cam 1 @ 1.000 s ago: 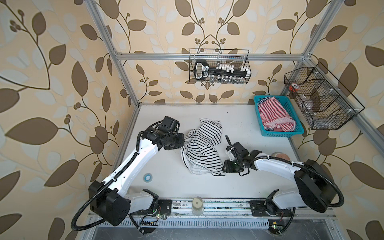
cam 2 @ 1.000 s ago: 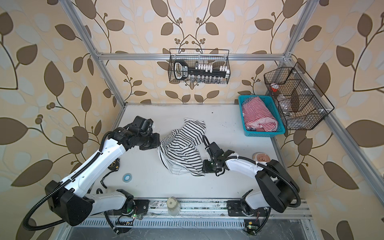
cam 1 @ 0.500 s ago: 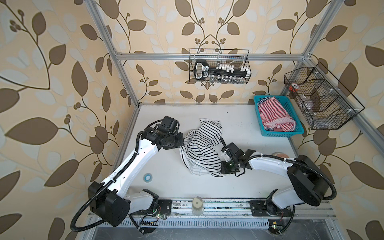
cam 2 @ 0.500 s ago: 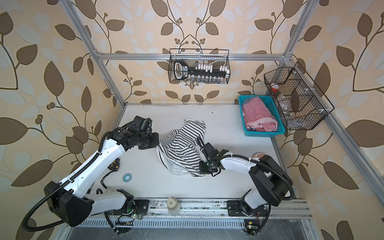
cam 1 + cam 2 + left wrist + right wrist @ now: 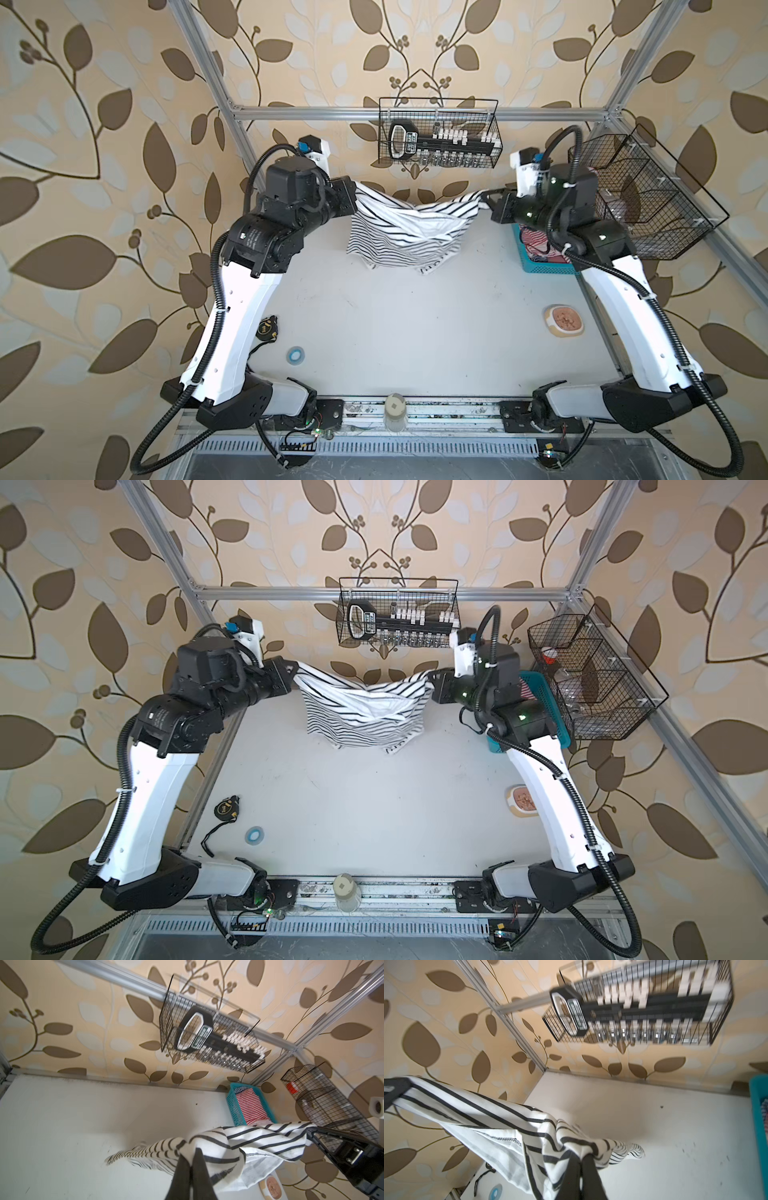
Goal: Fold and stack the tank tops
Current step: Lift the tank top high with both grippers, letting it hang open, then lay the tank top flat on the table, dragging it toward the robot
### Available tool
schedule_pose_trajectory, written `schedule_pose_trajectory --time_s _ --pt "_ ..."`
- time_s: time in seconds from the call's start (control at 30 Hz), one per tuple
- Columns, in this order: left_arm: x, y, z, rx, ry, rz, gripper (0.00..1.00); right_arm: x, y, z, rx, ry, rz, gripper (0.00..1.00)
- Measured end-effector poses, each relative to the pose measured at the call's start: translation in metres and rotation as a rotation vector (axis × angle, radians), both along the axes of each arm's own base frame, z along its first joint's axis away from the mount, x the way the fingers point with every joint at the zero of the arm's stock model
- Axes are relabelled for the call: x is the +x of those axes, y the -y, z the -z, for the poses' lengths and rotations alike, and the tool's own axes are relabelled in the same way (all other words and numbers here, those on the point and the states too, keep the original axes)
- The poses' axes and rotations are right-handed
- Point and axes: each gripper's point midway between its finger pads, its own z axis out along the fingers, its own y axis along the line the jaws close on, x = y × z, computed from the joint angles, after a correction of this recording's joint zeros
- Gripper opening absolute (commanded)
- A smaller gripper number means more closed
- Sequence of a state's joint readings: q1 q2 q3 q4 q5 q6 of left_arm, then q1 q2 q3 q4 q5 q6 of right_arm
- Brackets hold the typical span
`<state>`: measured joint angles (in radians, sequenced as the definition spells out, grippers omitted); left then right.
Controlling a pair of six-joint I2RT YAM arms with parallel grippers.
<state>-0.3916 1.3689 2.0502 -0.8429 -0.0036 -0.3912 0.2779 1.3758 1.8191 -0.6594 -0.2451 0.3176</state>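
Both arms raised, black-striped tank top strung between them above the far half of the tabletop, lower hem hanging towards the surface. Left end effector clamped shut on one corner, right end effector clamped shut on the other; both wrist views show the fingers pinching fabric. Red-striped tank top sits in the teal basket at far right. Tabletop white, scuffed; blue tape ring, tape measure, small tan dish near the front. Leaf wallpaper walls, aluminium frame, two black wire baskets hung up
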Motion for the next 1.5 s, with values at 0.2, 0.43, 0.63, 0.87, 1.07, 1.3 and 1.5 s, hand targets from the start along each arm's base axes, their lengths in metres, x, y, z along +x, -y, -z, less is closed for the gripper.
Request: schedule_pose_trajectory --time_s 0.2,0.43,0.63,0.87,1.07,1.3,1.5 --pt "-0.026 -0.005 -0.033 -0.019 0.098 0.034 0.0 -0.01 0.013 -0.028 0.008 0.051 -0.015 0.0" --pt "-0.053 -0.013 -0.022 -0.005 0.101 0.056 0.0 -0.03 0.015 -0.012 0.011 0.013 -0.06 0.0" --pt "-0.026 -0.012 0.003 0.067 0.038 0.015 0.0 -0.026 0.022 0.01 0.018 -0.041 -0.062 0.0" --pt "0.092 -0.025 0.034 0.116 -0.091 -0.085 0.0 0.055 0.029 0.039 0.047 -0.154 -0.042 0.0" --pt "0.16 -0.049 0.046 0.051 -0.113 -0.103 0.0 0.094 0.023 0.012 0.091 -0.1 -0.071 0.0" --pt "0.141 -0.045 0.02 -0.04 -0.033 -0.02 0.0 0.077 0.018 -0.032 0.111 0.028 -0.118 0.0" --pt "0.099 -0.028 0.069 -0.106 -0.103 0.073 0.0 0.043 0.022 0.045 0.094 -0.117 -0.108 0.0"
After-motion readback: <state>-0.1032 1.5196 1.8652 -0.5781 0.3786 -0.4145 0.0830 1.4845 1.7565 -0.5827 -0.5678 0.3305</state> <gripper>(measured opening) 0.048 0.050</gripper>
